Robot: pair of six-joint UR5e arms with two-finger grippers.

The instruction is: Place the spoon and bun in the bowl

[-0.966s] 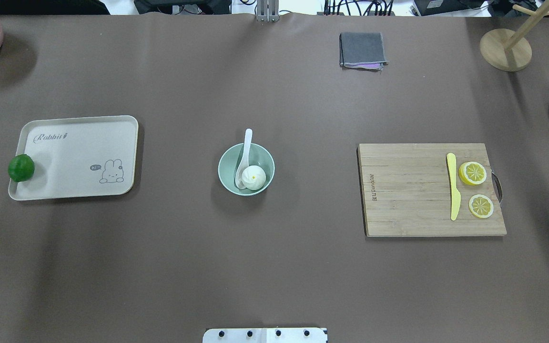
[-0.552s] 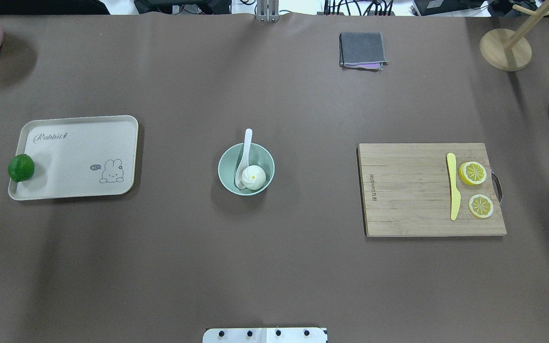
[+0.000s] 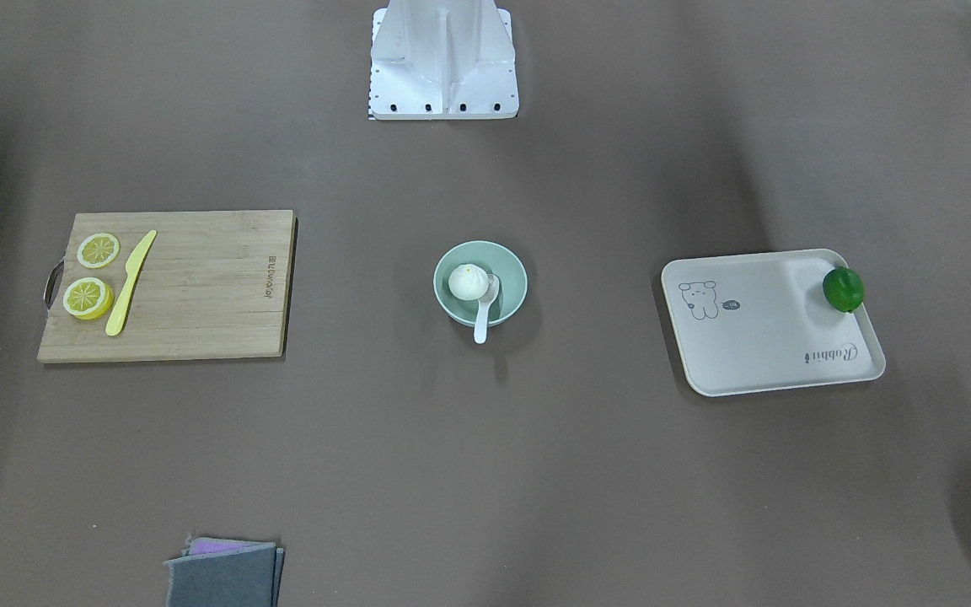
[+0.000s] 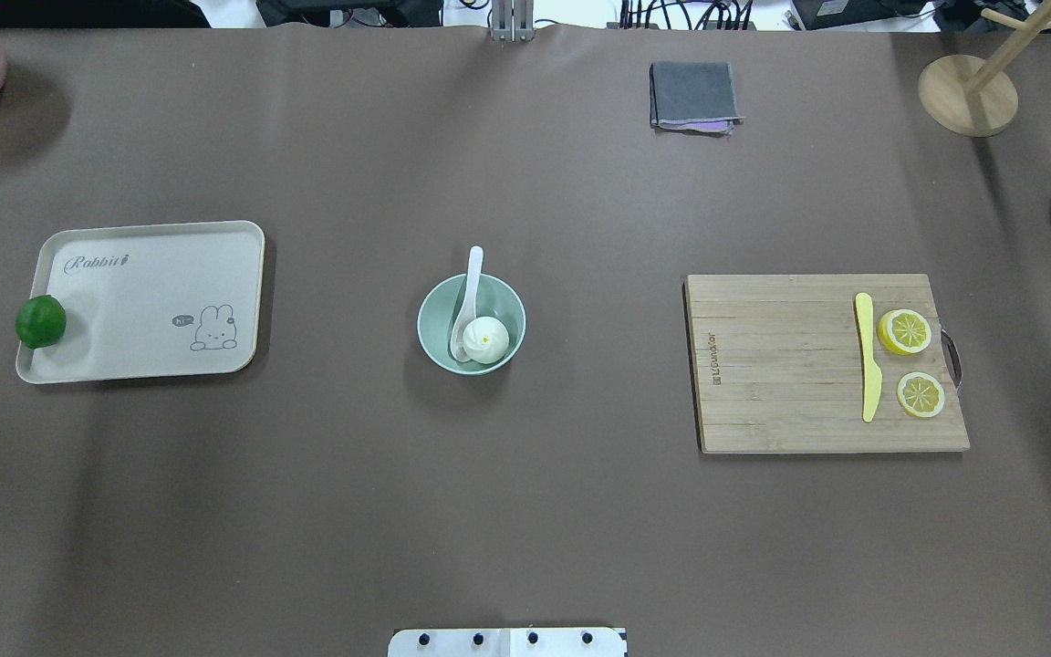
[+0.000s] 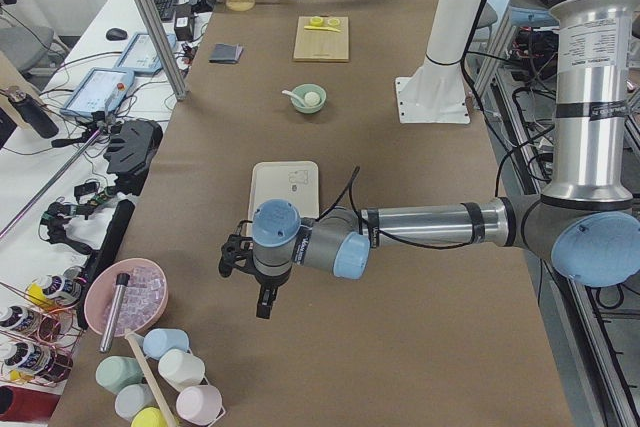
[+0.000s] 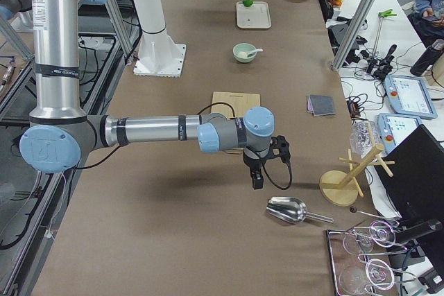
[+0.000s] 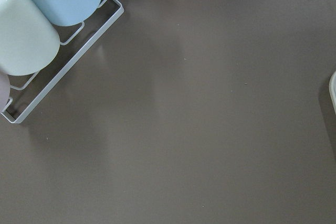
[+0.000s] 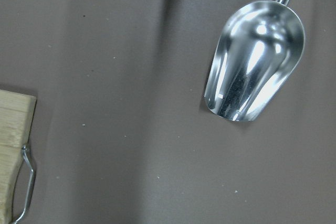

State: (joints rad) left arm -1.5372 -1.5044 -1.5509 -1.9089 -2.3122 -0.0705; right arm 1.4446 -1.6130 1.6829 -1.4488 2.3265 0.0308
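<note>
The mint-green bowl [image 4: 428, 319] stands at the table's middle. The white bun [image 4: 486, 339] lies inside it. The white spoon [image 4: 471, 274] has its scoop in the bowl beside the bun and its handle leaning over the far rim. In the front-facing view I see the bowl [image 3: 512, 291], the bun [image 3: 469, 281] and the spoon [image 3: 482, 324] the same way. My left gripper [image 5: 263, 305] hangs over the table's left end, past the tray. My right gripper [image 6: 257, 182] hangs over the right end, near the scoop. I cannot tell whether either is open or shut.
A beige tray [image 4: 151, 274] with a green lime [image 4: 40, 321] lies at the left. A cutting board [image 4: 781, 365] with a yellow knife [image 4: 868, 360] and lemon slices [image 4: 905, 331] lies at the right. A grey cloth [image 4: 693, 95], a metal scoop [image 8: 257, 61] and a cup rack [image 7: 31, 24] are around.
</note>
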